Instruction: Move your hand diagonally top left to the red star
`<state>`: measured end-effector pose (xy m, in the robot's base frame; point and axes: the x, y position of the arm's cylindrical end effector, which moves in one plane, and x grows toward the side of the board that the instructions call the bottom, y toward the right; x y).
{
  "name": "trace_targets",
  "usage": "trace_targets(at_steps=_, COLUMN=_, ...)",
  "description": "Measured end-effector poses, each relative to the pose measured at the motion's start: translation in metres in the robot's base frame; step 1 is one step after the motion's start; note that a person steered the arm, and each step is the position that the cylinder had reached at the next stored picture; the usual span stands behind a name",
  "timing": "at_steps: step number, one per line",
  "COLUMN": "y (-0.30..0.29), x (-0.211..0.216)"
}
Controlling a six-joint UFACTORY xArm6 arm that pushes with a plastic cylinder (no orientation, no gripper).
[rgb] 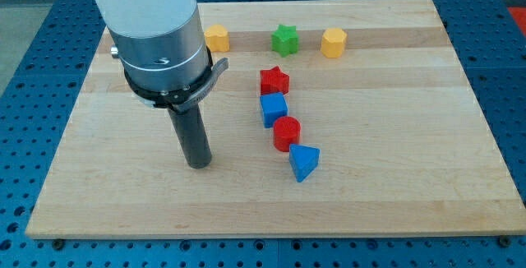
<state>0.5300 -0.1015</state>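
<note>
Red star [274, 80] near table [394, 177] centre, touching blue cube [273, 108] below. Tip [198, 164] resting on bare wood, well to view's left of and lower than star. No hand fitted; open or closed not applicable.

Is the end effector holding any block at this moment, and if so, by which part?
Nothing is held. My tip rests on the wooden board, apart from every block, left of the red cylinder block.

tool tip [198, 164] btm-left of red star [274, 80]
</note>
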Motion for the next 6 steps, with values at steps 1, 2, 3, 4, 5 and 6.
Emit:
trace_targets(at_steps=1, y=0.0, x=0.0)
trace_targets(at_steps=2, y=0.0, x=-0.003)
trace_targets(at_steps=3, y=0.0, x=-0.035)
trace_targets(at_steps=4, y=0.0, x=-0.087)
trace_targets(at_steps=5, y=0.0, x=-0.134)
trace_targets(at_steps=6, y=0.001, x=-0.136)
